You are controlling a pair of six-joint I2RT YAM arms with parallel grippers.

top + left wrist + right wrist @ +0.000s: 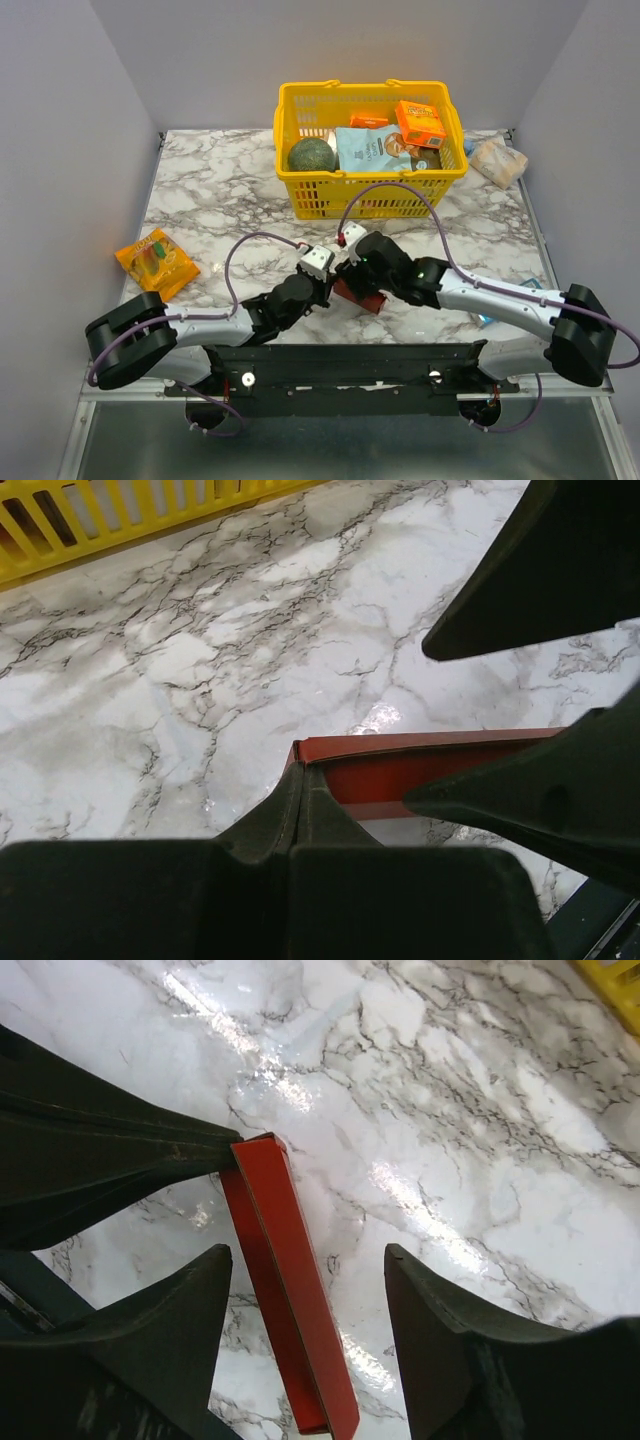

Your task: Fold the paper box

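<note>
The red paper box [360,297] is folded into a narrow strip, held just above the marble table in front of the basket. My left gripper [328,272] is shut on one end corner of it; in the left wrist view the closed fingertips [302,780] pinch the box's [420,770] edge. My right gripper [350,268] is open and straddles the strip. In the right wrist view its gripper [306,1252] has one finger on each side of the box [295,1310], neither visibly touching it.
A yellow basket [300,190] with groceries stands just behind the grippers. An orange snack packet [156,262] lies at the left. A pale wrapped package [498,160] lies at the back right. Both forearms cross the near table.
</note>
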